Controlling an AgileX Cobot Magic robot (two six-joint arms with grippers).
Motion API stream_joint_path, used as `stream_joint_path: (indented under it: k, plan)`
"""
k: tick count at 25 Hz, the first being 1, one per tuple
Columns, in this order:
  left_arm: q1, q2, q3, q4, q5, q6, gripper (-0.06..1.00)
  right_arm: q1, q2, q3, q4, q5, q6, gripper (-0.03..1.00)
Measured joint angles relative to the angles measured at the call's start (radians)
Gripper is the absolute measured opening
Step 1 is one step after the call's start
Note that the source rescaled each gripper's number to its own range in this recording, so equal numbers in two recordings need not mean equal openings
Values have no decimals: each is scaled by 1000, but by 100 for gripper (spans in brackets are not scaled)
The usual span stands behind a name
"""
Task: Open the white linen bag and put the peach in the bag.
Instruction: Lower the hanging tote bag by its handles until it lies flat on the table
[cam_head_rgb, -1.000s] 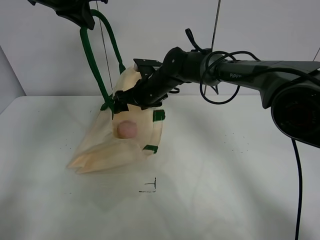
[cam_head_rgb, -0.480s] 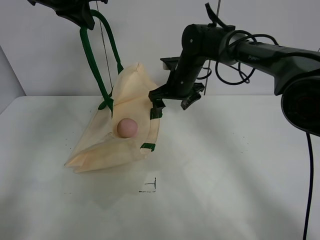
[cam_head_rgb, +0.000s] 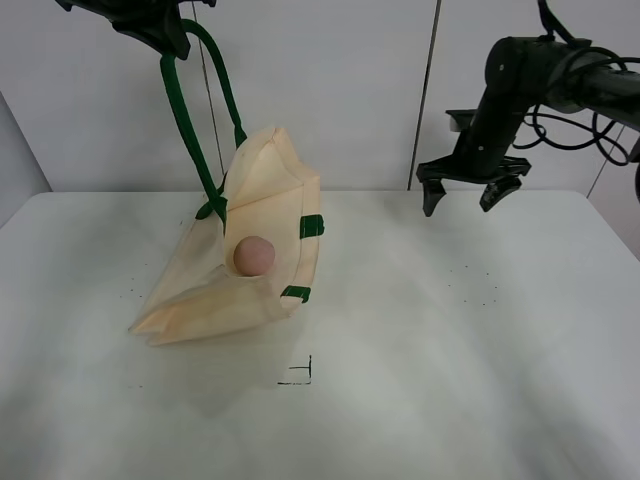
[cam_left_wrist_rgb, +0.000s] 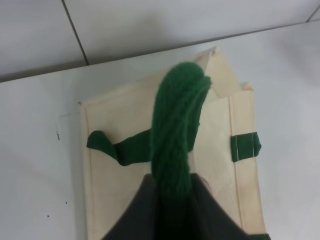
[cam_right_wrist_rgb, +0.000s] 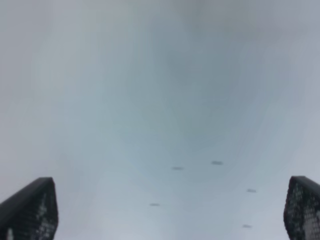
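Observation:
The white linen bag (cam_head_rgb: 260, 230) is held up and open at the left, its base on the table. My left gripper (cam_head_rgb: 160, 25) is shut on the bag's dark green handle (cam_head_rgb: 185, 110) high above it; the left wrist view shows the handle (cam_left_wrist_rgb: 175, 125) pinched between my fingers over the bag (cam_left_wrist_rgb: 220, 130). The pink peach (cam_head_rgb: 254, 256) rests inside the bag's open mouth. My right gripper (cam_head_rgb: 468, 198) is open and empty above the table at the far right, well away from the bag. The right wrist view shows only its fingertips (cam_right_wrist_rgb: 30, 210) over bare table.
The white table (cam_head_rgb: 430, 360) carries a small black corner mark (cam_head_rgb: 300, 375) in front of the bag. A grey wall stands behind. Black cables (cam_head_rgb: 570, 120) hang from my right arm.
My right gripper left the peach in the bag, drew out of the bag's mouth and swung far to the right. My left gripper and the bag have stayed put.

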Motion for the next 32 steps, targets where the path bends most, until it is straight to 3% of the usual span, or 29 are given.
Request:
stream_joint_path:
  k: [4, 10, 13, 20, 26, 32]
  plan:
    - [0, 0, 0, 0, 0, 0, 0, -56, 0, 0, -3, 1, 5, 100]
    - [0, 0, 0, 0, 0, 0, 0, -60, -39, 9, -3, 2, 6, 100]
    - [0, 0, 0, 0, 0, 0, 0, -60, -134, 84, 4, 0, 6, 100]
    - [0, 0, 0, -1, 0, 0, 0, -60, -547, 525, 8, 1, 1, 100]
    - [0, 0, 0, -1, 0, 0, 0, -60, -996, 970, 8, 3, 1, 100]
    - [0, 0, 0, -1, 0, 0, 0, -60, -1448, 1318, 6, 0, -1, 100]
